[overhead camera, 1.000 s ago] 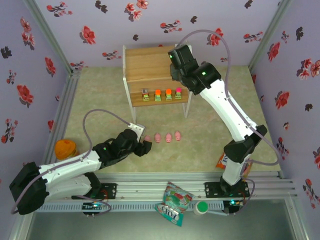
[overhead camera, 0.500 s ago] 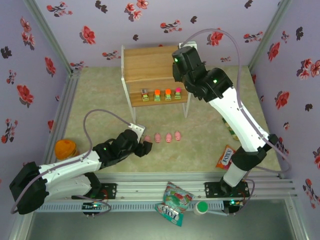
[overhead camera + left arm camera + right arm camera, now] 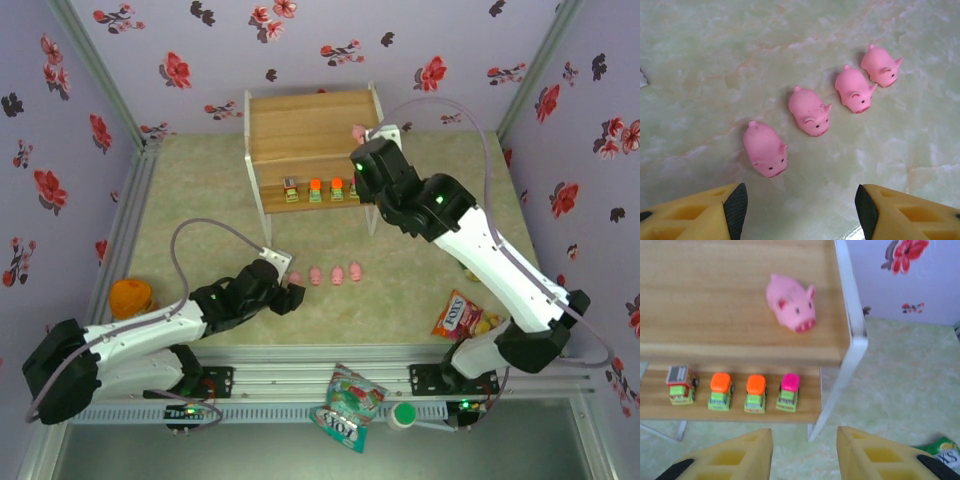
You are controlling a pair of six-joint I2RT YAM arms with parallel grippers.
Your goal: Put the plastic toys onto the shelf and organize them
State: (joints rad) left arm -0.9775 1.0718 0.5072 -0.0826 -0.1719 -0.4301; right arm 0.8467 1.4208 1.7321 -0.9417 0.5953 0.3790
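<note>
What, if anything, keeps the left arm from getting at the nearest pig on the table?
Likely yes, it can: the left end effector hangs open right before the nearest pig, with bare table between them and the next pig lying apart from it.

A pink pig (image 3: 791, 308) lies on the shelf (image 3: 715, 300) top; four blocky toys (image 3: 755, 392) line its lower board.

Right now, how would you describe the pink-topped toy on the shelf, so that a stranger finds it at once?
Look for the two-tier wooden shelf at the far end. On its lower board stands a row of four small toys with green bases; the pink-topped toy is at the right end, beside the white leg. Its neighbours have orange or grey tops.
</note>
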